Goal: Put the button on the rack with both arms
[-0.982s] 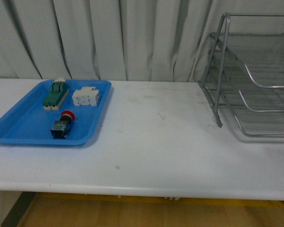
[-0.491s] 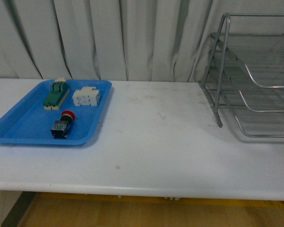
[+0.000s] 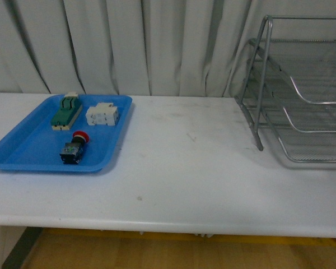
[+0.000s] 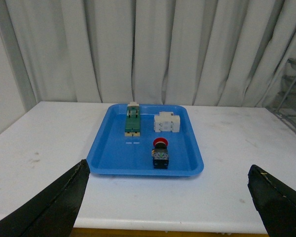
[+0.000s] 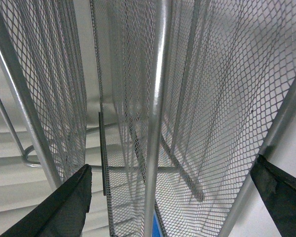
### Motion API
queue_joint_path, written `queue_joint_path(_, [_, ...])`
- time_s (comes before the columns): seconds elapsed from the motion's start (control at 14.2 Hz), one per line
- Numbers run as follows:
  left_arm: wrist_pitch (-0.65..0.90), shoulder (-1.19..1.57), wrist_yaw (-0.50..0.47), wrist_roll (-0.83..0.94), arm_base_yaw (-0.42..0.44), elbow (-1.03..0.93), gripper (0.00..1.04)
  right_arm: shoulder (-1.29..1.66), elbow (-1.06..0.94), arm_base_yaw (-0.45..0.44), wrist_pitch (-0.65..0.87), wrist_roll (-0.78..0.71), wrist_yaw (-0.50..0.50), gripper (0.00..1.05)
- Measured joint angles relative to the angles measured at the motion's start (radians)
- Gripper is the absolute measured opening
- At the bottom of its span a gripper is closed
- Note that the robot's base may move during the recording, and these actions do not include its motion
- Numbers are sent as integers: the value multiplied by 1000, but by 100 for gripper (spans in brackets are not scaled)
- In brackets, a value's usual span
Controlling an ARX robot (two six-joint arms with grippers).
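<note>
Nothing done yet | button lies in blue tray | rack well apart | left hand, right hand both wide, empty

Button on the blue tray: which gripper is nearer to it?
Left. The left gripper faces the button in the blue tray; the right gripper is up against the rack, across the table.

Looks like a lab test setup: a plain white desk against a pale pleated curtain, with a blue tray of electrical parts and a wire-mesh rack.
</note>
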Motion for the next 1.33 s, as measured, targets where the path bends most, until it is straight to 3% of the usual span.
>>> queue_joint_path(0.35, [0,0,0,0,0,0,98,21,97,14,-76,-29,15,98])
queue_joint_path(0.63, [0,0,0,0,0,0,98,40,185,27,-127,-77,14,54])
queue_joint_path(0.84, [0,0,0,0,0,0,98,54,208,32,-129,-95,15,13])
queue_joint_path(0.91, [0,0,0,0,0,0,98,73,202,31,-98,-26,15,3])
queue_joint_path(1.19, [0,0,0,0,0,0,98,73,75,3,81,-6,33,3])
queue_joint_path(1.33, [0,0,0,0,0,0,98,55,15,-10,95,-9,40,3])
